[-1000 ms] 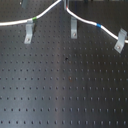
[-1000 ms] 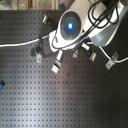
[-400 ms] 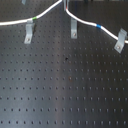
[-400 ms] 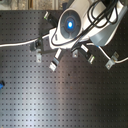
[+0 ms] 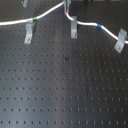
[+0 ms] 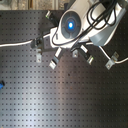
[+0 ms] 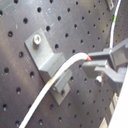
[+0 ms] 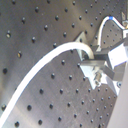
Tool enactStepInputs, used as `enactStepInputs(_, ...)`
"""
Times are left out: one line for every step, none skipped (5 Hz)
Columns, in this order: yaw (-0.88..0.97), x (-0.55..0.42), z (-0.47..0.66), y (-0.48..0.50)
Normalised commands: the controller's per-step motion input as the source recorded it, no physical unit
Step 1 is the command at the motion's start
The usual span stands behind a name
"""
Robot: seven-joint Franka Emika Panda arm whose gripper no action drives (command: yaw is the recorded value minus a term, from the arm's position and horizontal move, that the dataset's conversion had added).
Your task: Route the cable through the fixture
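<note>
The white cable (image 5: pixel 50 12) runs along the far side of the board in the first exterior view. Its green band (image 5: pixel 34 19) sits above the left fixture (image 5: pixel 29 34). Its blue band (image 5: pixel 99 26) lies between the middle fixture (image 5: pixel 74 30) and the right fixture (image 5: pixel 120 42). The cable rises to a peak where my gripper (image 5: pixel 66 5) is shut on it, just behind the middle fixture. In the first wrist view the cable (image 7: pixel 50 82) crosses a grey fixture (image 7: pixel 49 59) and ends between the fingers of my gripper (image 7: pixel 93 62). I cannot tell if it sits in the slot.
The black perforated board (image 5: pixel 65 90) fills the scene. The arm's body with a blue light (image 6: pixel 71 23) hides much of the second exterior view, where several small grey clips (image 6: pixel 54 61) stand around it. A small blue object (image 6: pixel 1 85) lies at the second exterior view's left edge.
Almost nothing differs. The gripper keeps its hold on the cable above the middle fixture and has shifted only slightly.
</note>
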Motion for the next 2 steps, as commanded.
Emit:
enactStepInputs(0.05,0.006,0.46,0.0)
enactStepInputs(0.0,0.009,0.48,-0.001)
